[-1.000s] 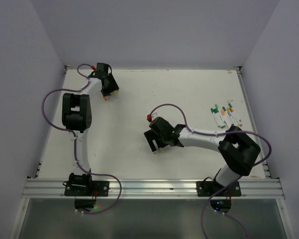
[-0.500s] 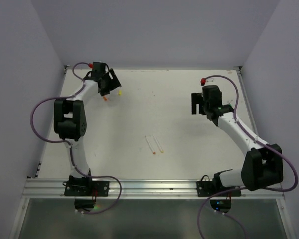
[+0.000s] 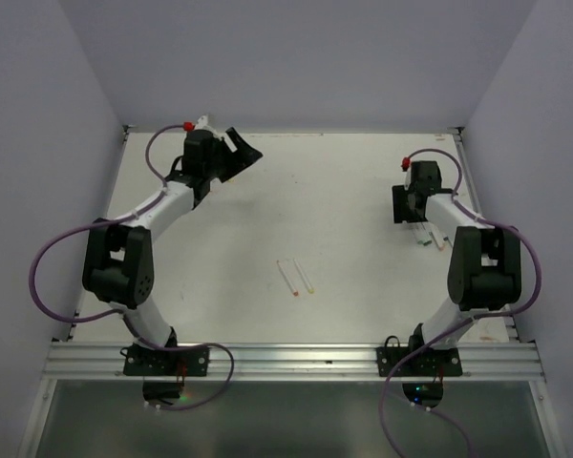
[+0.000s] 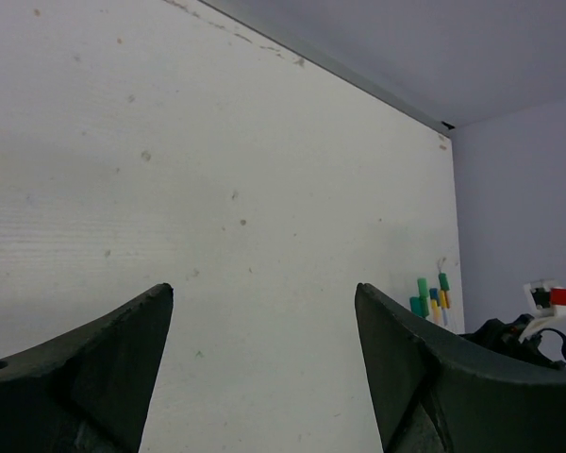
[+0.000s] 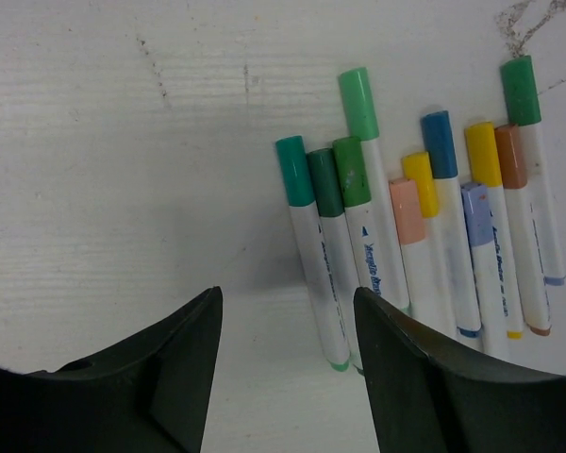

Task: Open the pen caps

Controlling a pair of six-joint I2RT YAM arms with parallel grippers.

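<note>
Several white pens [image 5: 396, 245] lie side by side at the table's right, each with its cap [image 5: 357, 102] on, in green, blue, yellow and orange. In the top view this row [image 3: 428, 236] lies partly under my right gripper [image 3: 413, 212]. That gripper [image 5: 285, 293] is open and empty, hovering just left of the leftmost pen. Two thin pens [image 3: 297, 277] lie loose in the middle of the table. My left gripper [image 3: 246, 151] is open and empty at the far left, lifted off the table. In its wrist view, the left gripper [image 4: 262, 288] faces the distant row of pens [image 4: 430, 298].
The white table [image 3: 344, 191] has a raised rail along its right edge [image 3: 466, 181] and near edge [image 3: 286, 358]. Purple cables loop beside both arms. The right arm's wrist [image 4: 524, 330] shows at the far right of the left wrist view. A yellow and an orange loose cap lie beneath my left gripper, mostly hidden.
My right gripper has moved from the middle of the table to the pen row at the right, leaving two pens in the middle. My left gripper has lifted and turned toward the right.
</note>
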